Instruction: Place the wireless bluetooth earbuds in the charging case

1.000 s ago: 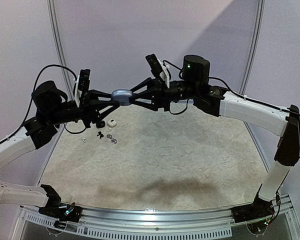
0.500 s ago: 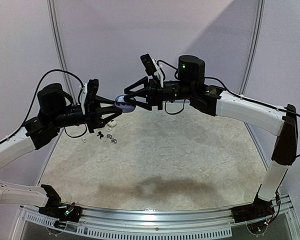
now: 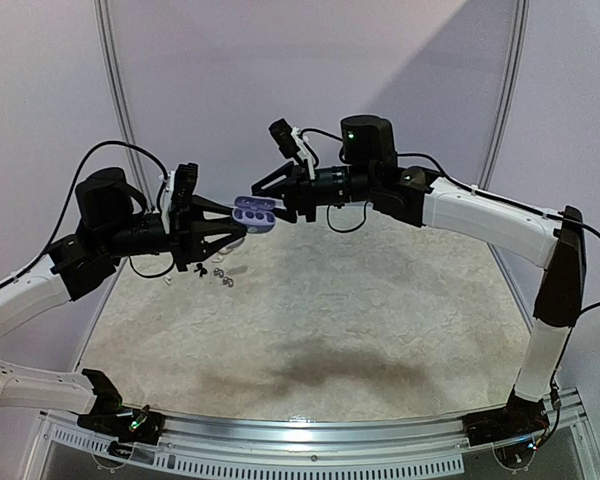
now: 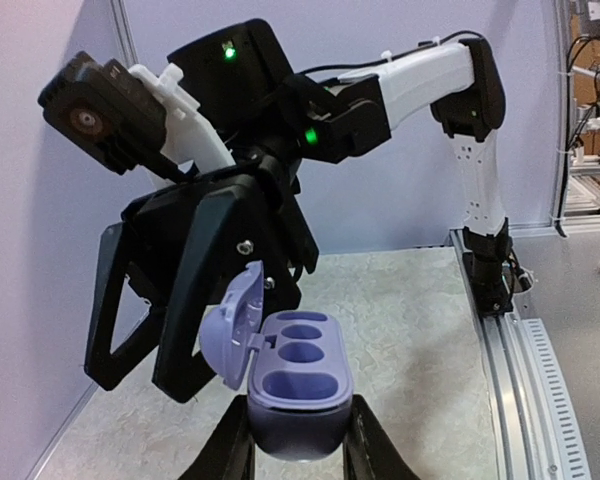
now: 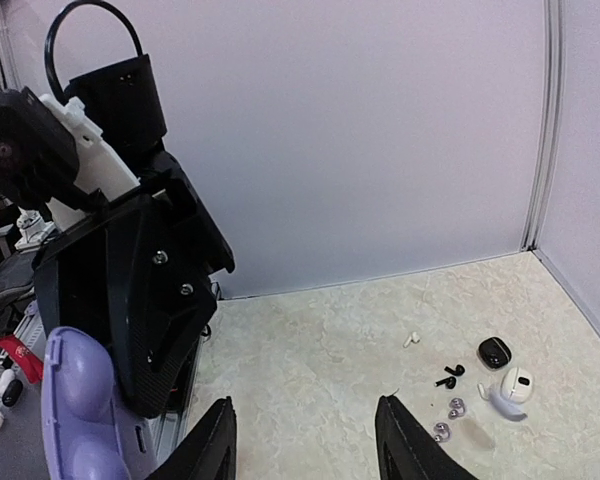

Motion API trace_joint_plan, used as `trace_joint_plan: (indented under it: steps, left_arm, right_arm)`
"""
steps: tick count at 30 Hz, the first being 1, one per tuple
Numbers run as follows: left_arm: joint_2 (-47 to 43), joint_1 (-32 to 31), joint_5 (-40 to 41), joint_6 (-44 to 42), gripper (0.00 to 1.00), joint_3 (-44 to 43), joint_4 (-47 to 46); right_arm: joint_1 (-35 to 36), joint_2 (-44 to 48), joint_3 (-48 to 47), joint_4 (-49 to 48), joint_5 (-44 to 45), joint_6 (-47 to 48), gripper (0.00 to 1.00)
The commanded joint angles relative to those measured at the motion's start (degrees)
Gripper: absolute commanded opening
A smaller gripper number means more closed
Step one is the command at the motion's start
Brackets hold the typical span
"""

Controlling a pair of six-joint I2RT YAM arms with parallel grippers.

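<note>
My left gripper (image 3: pixel 236 222) (image 4: pixel 300 445) is shut on the base of a lavender charging case (image 3: pixel 254 213) (image 4: pixel 300 395), held in the air over the far left of the table. The case's lid (image 4: pixel 230 325) stands open on its hinge and its wells are empty. My right gripper (image 3: pixel 272 195) (image 5: pixel 305 445) is open just beyond the lid, with nothing between its fingers (image 4: pixel 195 300). The earbuds lie loose on the table below: a white one (image 5: pixel 411 339), a black pair (image 5: pixel 448 376) and silvery-grey ones (image 5: pixel 449 418) (image 3: pixel 221 274).
A small black case (image 5: pixel 494 352) and a white case (image 5: pixel 516 385) sit next to the loose buds near the back left wall. A metal rail (image 3: pixel 300 440) runs along the table's near edge between the arm bases.
The case was shut between both grippers a second ago. Its lid now stands open. The right gripper's jaws have widened and the right arm has shifted slightly left and down, the left arm slightly right and down.
</note>
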State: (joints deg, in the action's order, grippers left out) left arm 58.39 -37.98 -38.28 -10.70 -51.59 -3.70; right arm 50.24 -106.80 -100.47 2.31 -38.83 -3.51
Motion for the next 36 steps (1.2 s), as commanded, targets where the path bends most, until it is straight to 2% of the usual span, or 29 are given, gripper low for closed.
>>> trace_joint_plan:
  steps: [1, 14, 22, 24, 30, 36]
  left_arm:
    - [-1.0, -0.4, 1.2, 4.9, 0.0, 1.3, -3.5]
    - [-2.3, 1.4, 2.5, 10.4, 0.0, 2.6, -4.5]
    - [-3.2, 2.8, 3.5, 16.3, 0.0, 3.0, -8.5]
    - [-3.2, 3.1, 4.0, 18.0, 0.0, 2.8, -9.9]
    - [-2.9, 4.0, 4.7, 24.0, 0.0, 2.2, -14.8]
    - [-2.8, 4.1, 2.8, 24.3, 0.0, 2.3, -16.7]
  right_arm:
    - [-0.2, 0.2, -0.3, 1.7, 0.8, 0.4, 0.48]
    - [-2.8, 3.5, 1.6, 2.1, 5.3, -2.6, 0.49]
    - [-4.5, 7.1, 5.1, 1.5, 5.6, -2.1, 0.57]
    - [-4.5, 8.2, 7.3, -0.8, 3.7, -1.9, 0.59]
    - [-3.7, 11.3, 15.8, -19.5, -5.0, -5.6, 0.64]
    - [-2.1, 8.8, 14.1, -26.4, -8.3, -10.4, 0.64]
